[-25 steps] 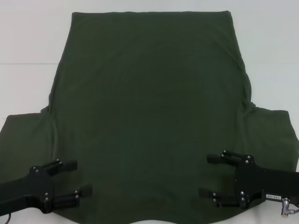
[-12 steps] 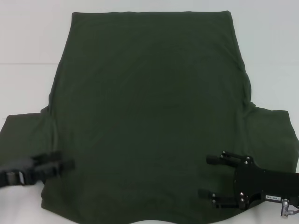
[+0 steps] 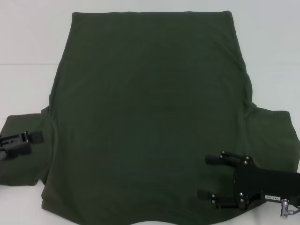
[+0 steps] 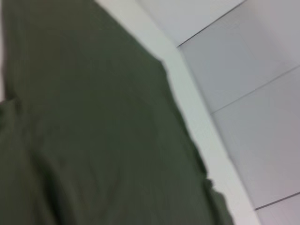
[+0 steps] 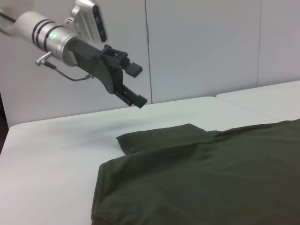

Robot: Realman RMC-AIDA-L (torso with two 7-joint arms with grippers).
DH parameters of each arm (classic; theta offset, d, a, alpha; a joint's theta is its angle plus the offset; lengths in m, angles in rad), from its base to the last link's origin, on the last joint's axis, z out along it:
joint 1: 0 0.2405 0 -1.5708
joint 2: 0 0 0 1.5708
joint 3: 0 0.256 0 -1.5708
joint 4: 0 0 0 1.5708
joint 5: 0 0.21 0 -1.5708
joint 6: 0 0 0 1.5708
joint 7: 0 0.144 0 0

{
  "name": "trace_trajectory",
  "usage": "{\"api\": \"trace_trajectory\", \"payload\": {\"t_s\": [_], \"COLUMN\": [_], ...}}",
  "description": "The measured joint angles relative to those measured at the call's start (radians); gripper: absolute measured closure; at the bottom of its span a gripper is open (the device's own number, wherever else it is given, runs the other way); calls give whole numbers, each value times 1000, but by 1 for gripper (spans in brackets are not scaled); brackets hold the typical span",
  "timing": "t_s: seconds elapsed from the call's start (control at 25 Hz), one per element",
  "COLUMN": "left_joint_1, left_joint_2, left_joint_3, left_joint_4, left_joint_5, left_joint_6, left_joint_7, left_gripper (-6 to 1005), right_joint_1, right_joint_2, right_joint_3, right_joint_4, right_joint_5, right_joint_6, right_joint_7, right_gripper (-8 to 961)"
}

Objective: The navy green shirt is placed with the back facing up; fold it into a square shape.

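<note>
The navy green shirt point(image 3: 150, 117) lies flat, plain side up, on the white worktop point(image 3: 28, 42) — soft matte cotton. The left end effector point(image 5: 133, 84) hangs above its left sleeve, fingers apart, empty. The right end effector point(image 3: 211, 177) hovers over the lower right corner — wide open, holding nothing.

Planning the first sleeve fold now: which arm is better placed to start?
Probably left: the left gripper hangs open above the left sleeve. The right gripper sits over the shirt body, inboard of its sleeve.

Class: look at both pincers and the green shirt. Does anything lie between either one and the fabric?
Nothing visible does. The left pincer hangs open above the sleeve of the navy green shirt; the right pincer is open over its neck end.
</note>
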Motion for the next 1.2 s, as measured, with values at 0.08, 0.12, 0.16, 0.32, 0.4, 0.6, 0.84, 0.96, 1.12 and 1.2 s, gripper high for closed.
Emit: {"api": "trace_trajectory", "payload": {"t_s": [0.08, 0.12, 0.16, 0.32, 0.4, 0.6, 0.84, 0.96, 1.12, 1.2], "left_joint_1": [-12, -17, -23, -32, -36, -60, -83, -89, -95, -96], "left_joint_2": [1, 1, 1, 7, 8, 9, 9, 7, 11, 16], "left_joint_3": [4, 4, 4, 9, 13, 14, 18, 18, 19, 19], "left_joint_4": [49, 71, 92, 161, 193, 215, 207, 189, 151, 134], "left_joint_5": [68, 102, 134, 205, 247, 367, 462, 471, 484, 488], "left_joint_6": [-6, -11, -21, -52, -67, -109, -159, -177, -210, -223], "left_joint_7": [-74, -101, -131, -208, -240, -289, -323, -327, -329, -329], "left_gripper": [64, 64, 65, 69, 70, 71, 72, 73, 74, 75], "right_joint_1": [2, 2, 2, 3, 4, 8, 12, 14, 17, 19], "right_joint_2": [1, 1, 1, 1, 1, 2, 1, 0, 0, 0], "right_joint_3": [-2, -2, -2, 0, 1, 1, 2, 1, 1, 1], "right_joint_4": [0, 0, 0, -3, -3, -4, -2, -3, -4, -2], "right_joint_5": [0, 0, 0, 0, 0, 0, 0, 0, 0, 0], "right_joint_6": [-2, -2, -4, -10, -12, -12, -13, -13, -13, -13], "right_joint_7": [0, 0, 0, -1, -1, 2, 3, 3, 2, 2], "right_gripper": [42, 42, 42, 41, 41, 42, 41, 41, 41, 41]}}
